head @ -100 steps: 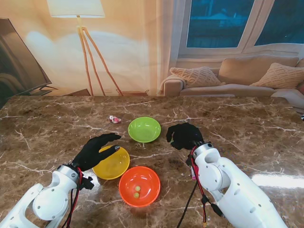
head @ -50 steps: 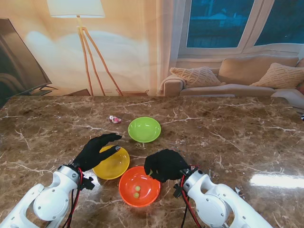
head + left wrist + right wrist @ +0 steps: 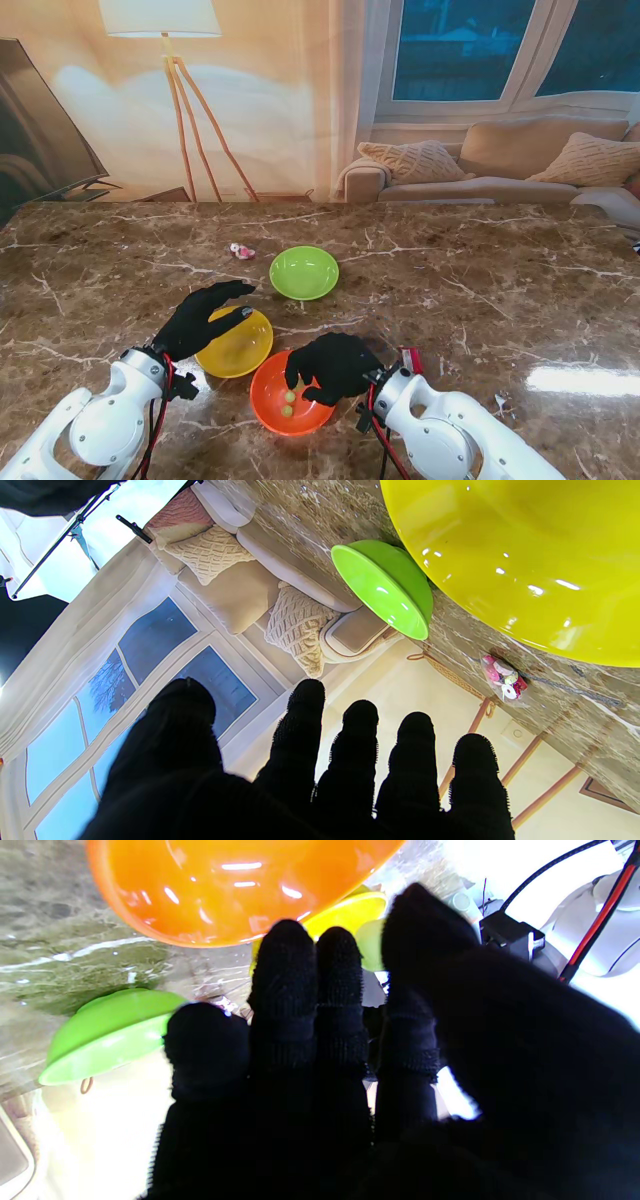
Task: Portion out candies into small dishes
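Right robot hand [image 3: 333,366]: hangs over the right rim of the orange dish [image 3: 275,410], fingers curled together with the thumb drawn in. The right wrist view shows the fingers [image 3: 285,1005] bunched, but whether a candy sits between them cannot be told.
Left robot hand [image 3: 205,315]: fingers spread and holding nothing, poised over the far left edge of the yellow dish [image 3: 240,350].
Candies in place: two small yellowish candies [image 3: 288,404] lie in the orange dish. The yellow dish and the green dish [image 3: 304,272] appear to hold none.
Candy supply: a small wrapped packet [image 3: 241,251] lies on the desk [image 3: 500,270], to the left of the green dish and farther from me, well apart from both hands.
Step in hand: judged as a drop into the orange dish by the right robot hand.
Next move calls for: loosening the fingers while they are inside the rim, then lifting clear without tipping the dish.
Obstructions: the three dishes stand close together, yellow and orange nearly touching, so a hand crossing to the far packet passes over the rims.
Risk: a candy let go at the rim may bounce out onto the desk.
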Controlling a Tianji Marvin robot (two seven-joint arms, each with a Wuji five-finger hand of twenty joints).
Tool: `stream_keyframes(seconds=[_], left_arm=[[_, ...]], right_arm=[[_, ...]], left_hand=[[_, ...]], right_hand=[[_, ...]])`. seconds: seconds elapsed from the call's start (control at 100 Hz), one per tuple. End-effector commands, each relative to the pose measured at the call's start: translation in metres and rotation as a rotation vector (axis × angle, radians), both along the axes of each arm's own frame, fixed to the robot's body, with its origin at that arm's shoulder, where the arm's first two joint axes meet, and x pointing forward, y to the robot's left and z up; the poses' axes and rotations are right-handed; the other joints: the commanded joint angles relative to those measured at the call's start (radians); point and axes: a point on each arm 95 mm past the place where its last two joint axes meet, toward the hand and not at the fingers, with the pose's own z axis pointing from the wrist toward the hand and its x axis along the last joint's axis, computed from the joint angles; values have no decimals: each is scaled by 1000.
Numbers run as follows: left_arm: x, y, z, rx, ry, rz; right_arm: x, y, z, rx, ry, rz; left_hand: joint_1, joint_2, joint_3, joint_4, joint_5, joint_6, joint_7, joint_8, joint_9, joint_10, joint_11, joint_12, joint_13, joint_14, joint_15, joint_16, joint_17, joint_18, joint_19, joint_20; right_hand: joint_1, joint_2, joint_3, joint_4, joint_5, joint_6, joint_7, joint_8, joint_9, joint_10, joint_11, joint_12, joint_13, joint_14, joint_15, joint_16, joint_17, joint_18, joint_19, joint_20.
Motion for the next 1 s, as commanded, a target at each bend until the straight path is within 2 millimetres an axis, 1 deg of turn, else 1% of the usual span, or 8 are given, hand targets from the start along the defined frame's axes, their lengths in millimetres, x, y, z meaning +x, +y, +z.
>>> stream_keyframes(seconds=[0.0, 0.03, 0.11, 0.4, 0.49, 0.54, 0.72, 0.99], left_arm=[[-2, 0, -3, -1, 5, 1], [-2, 0, -3, -1, 5, 1], [-2, -1, -3, -1, 5, -1], [-2, 0, -2, -1, 4, 0], [-3, 0, -2, -1, 3, -1], [-3, 0, -2, -1, 2, 0], [-3, 1, -2, 0, 0, 3], [-3, 1, -2, 0, -1, 5]], right_arm=[[-2, -3, -5, -21, 17, 6], [-2, -3, -5, -24, 16, 8], [-2, -4, -4, -31, 14, 9], [-6, -9, -1, -45, 9, 12], [-5, -12, 1, -60, -10, -5], [-4, -15, 3, -70, -19, -26], [4, -39, 10, -149, -55, -141], [14, -84, 16, -357, -125, -382]], left_hand=[[-18, 47, -24, -17, -12, -20, 5, 8, -38, -1, -16, -18, -23, -21, -18, -12, -2, 2, -28, 17], [-18, 47, -23, -17, -11, -20, 5, 8, -37, -2, -16, -17, -23, -22, -18, -12, -2, 1, -28, 17], [-18, 48, -23, -17, -12, -20, 4, 8, -38, -4, -16, -18, -23, -21, -18, -12, -2, 1, -28, 16], [-19, 48, -24, -17, -11, -21, 5, 8, -37, -2, -16, -18, -23, -23, -18, -12, -3, 1, -27, 16], [-18, 48, -23, -17, -11, -21, 5, 8, -37, -3, -16, -18, -23, -21, -18, -12, -3, 2, -26, 16], [-19, 47, -23, -17, -11, -20, 5, 8, -37, -3, -16, -17, -23, -20, -18, -12, -3, 2, -26, 16], [-18, 48, -23, -17, -12, -20, 5, 8, -36, -3, -16, -17, -22, -20, -17, -12, -2, 0, -25, 16], [-19, 47, -24, -17, -9, -22, 6, 9, -36, -4, -15, -17, -22, -21, -17, -12, -3, 2, -24, 16]], right_hand=[[-47, -30, 15, -35, -9, 54, -146, 51, -39, -18, -13, 18, -36, -7, 3, 24, -28, -64, 2, 21], [-60, -26, 15, -31, -6, 61, -224, 103, -52, -20, -10, 13, -50, -8, 10, 20, -39, -64, -2, 25], [-96, -15, 21, -8, -30, 54, -301, 109, -75, -23, -9, 9, -79, -8, 23, 25, -66, -56, 0, 32], [-142, 15, 16, 15, -40, 31, -329, 97, -87, -34, 4, 11, -112, -13, 44, 35, -104, -37, 4, 38], [-174, 36, 30, 91, -38, 44, -322, 93, -103, -33, -19, -37, -130, -15, 12, 20, -127, -23, -29, 31], [-180, 43, 28, 108, -38, 55, -315, 97, -110, -36, -25, -61, -136, -18, -15, 7, -142, -12, -57, 24], [-202, 56, 20, 107, -15, 72, -282, 127, -117, -40, -29, -87, -145, -19, -108, -41, -178, 21, -145, 0], [-289, 113, -28, 102, -2, 89, -259, 170, -109, -31, -33, -99, -121, -11, -130, -54, -152, 13, -156, -5]])
